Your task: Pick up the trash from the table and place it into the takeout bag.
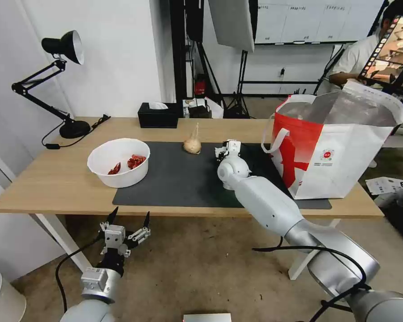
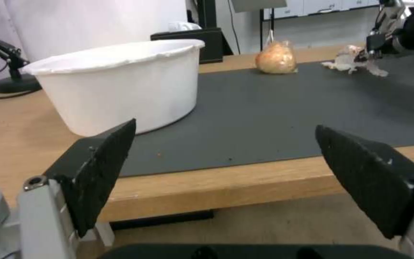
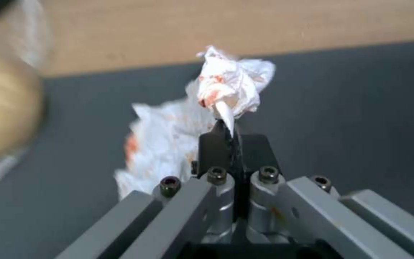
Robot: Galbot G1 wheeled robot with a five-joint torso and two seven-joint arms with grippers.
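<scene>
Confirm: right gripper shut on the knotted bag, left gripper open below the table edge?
Not quite. The right gripper is shut on the crumpled tissue, as the right wrist view shows; the knotted bag sits free on the mat. The left gripper is open below the table edge.

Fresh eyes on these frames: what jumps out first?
The takeout bag standing open at the right end of the table grabs attention first, its foil lining showing. Next is the right hand, shut on the crumpled, red-stained tissue over the dark mat. The left hand hangs open below the table's near edge, facing the white bowl.
</scene>
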